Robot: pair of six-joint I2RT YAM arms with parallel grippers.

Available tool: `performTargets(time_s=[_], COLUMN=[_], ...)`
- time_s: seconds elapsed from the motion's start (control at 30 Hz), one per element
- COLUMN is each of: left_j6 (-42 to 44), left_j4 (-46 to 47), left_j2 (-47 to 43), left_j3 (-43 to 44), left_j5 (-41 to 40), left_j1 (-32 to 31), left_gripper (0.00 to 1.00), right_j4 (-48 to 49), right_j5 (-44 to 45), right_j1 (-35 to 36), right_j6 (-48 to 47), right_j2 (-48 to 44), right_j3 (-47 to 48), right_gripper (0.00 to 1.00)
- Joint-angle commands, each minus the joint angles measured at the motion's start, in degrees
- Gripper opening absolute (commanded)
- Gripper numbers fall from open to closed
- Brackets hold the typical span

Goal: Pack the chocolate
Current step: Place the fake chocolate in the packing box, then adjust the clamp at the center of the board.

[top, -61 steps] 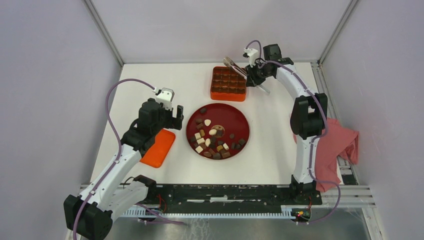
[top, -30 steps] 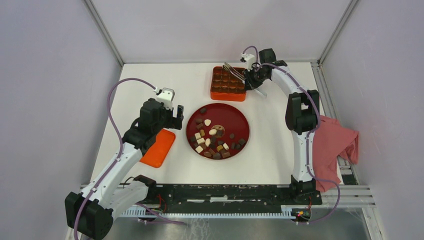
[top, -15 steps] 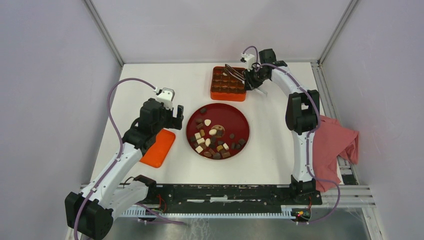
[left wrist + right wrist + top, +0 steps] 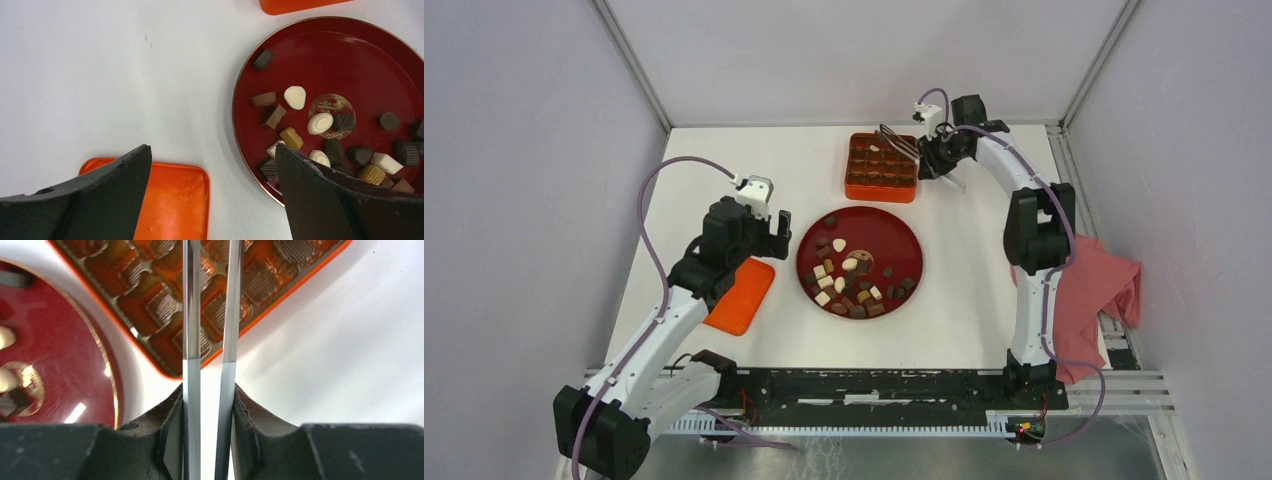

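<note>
At the left of the top view, the left gripper (image 4: 762, 234) hangs over the white table (image 4: 724, 160) with its two black fingers spread wide apart. Just below it, a flat orange tray (image 4: 742, 295) lies on the table. In the left wrist view this tray sits at the bottom, between the two fingers. In the middle of the top view is a round red plate (image 4: 896, 238), and nearly all the chocolate (image 4: 849, 280) that can be seen lies on it. The pieces are dark brown, light brown and white. Most of them are bunched in the lower left half of the plate, and one dark piece sits alone near the upper left rim. Above the plate, close to it but not touching, is a square orange box (image 4: 881, 168) with many little cups inside. At the upper right of the box, the right gripper (image 4: 932, 157) pinches a pair of thin metal tongs (image 4: 896, 140). The tongs point up and to the left over the box's upper right corner. In the right wrist view the two metal arms run up between the black fingers with a small gap between them, and their tips go off the top edge. At the far right, a pink cloth (image 4: 1096, 290) hangs over the table's edge.
</note>
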Motion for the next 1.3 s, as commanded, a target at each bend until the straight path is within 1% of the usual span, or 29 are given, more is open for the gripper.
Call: performTargets(time_s=[0.0,0.13,0.2,0.23,0.3,0.4,0.57,0.67,0.77,0.83,0.93,1.07,1.17,1.27], left_j6=[-2.25,-8.82,-14.59,-17.73,-23.61,-27.88,-31.01,-31.01,-26.26,-22.60,-18.25,-14.71,-16.63,-25.85], left_j4=[2.75,4.46,8.39,12.21,16.78,18.43,15.48,13.12,9.61,8.40,9.38,12.49,16.99,28.03], left_j2=[-1.86,-3.25,-5.35,-6.62,-9.80,-13.93,-20.63,-23.35,-23.67,-22.04,-17.18,-10.54,-7.50,-5.56], left_j3=[1.72,3.96,3.15,2.28,0.42,-1.31,-3.99,-5.11,-5.31,-5.16,-4.60,-3.01,-4.38,-9.51], left_j5=[4.67,13.61,19.00,21.85,25.55,26.30,25.01,24.06,22.43,21.39,21.26,22.58,24.83,28.78], left_j1=[0.46,0.42,0.45,0.48,0.38,0.38,0.35,0.36,0.36,0.40,0.39,0.33,0.35,0.40], left_gripper=[0.98,0.98,0.98,0.98,0.98,0.99,1.00,1.00,1.00,1.00,1.00,0.99,0.99,0.99], right_j4=[1.58,2.14,2.63,2.88,2.79,1.10,-1.20,-1.51,-2.74,-3.06,-4.34,-5.03,-4.36,-3.86], right_j5=[-5.27,-11.37,-14.68,-16.25,-18.05,-18.26,-16.78,-14.15,-11.34,-8.60,-4.95,-3.91,-3.42,-5.51], right_j1=[-1.37,-1.67,-1.67,-1.65,-1.55,-1.53,-1.48,-1.12,0.32,1.85,4.62,7.17,8.25,8.14], right_j6=[-1.12,-4.46,-6.37,-7.27,-9.50,-13.89,-19.67,-21.20,-23.39,-24.38,-25.28,-24.85,-23.73,-22.24], right_j2=[-14.51,-26.42,-33.78,-36.68,-42.54,-49.36,-55.77,-56.89,-56.41,-55.33,-52.28,-49.23,-48.42,-48.43], right_j3=[-5.78,-18.09,-25.40,-29.19,-35.23,-41.83,-51.41,-55.03,-57.18,-58.10,-58.01,-57.32,-57.04,-56.27], right_gripper=[0.36,0.36,0.36,0.36,0.36,0.36,0.36,0.36,0.35,0.36,0.36,0.36,0.36,0.36])
